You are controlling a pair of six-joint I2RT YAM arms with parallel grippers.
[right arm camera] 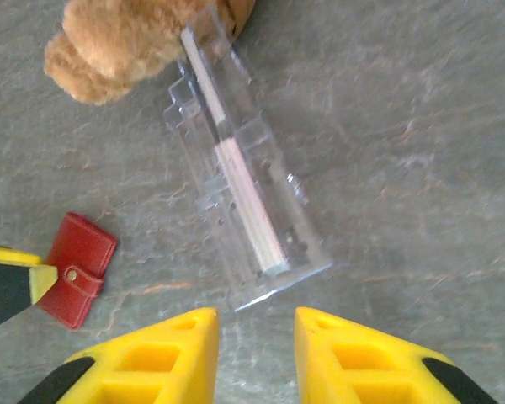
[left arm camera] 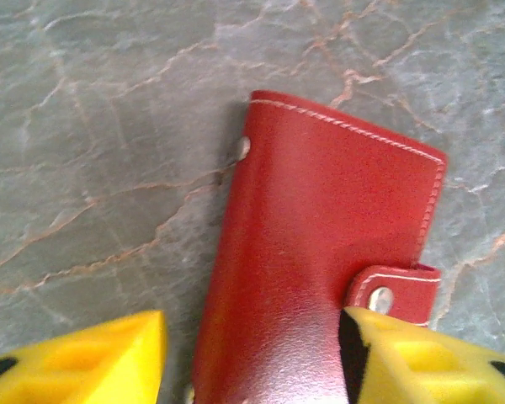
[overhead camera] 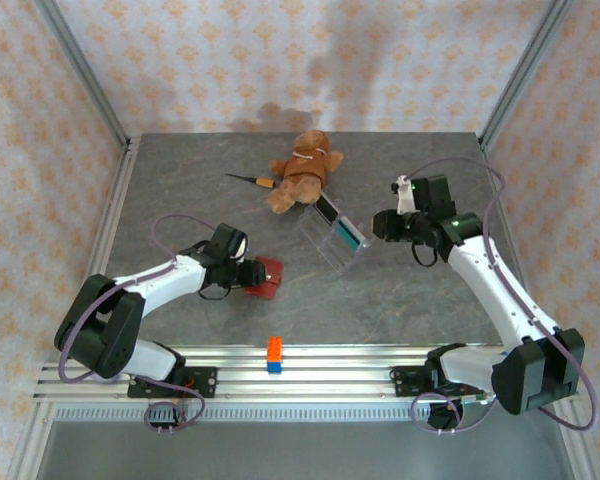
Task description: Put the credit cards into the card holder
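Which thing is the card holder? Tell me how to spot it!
Look at the grey stone-patterned table, then at the left arm's pincer. The card holder lies flat at its tips. Unlike the clear stand and brown teddy bear nearby, it is dark red leather with a snap tab.

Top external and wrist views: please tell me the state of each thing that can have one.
card holder: closed, tab folded over, lying flat.
credit cards: standing in the clear stand, not yet in the card holder.
left pincer: open, at the card holder.
right pincer: open, empty.
teddy bear: lying down.
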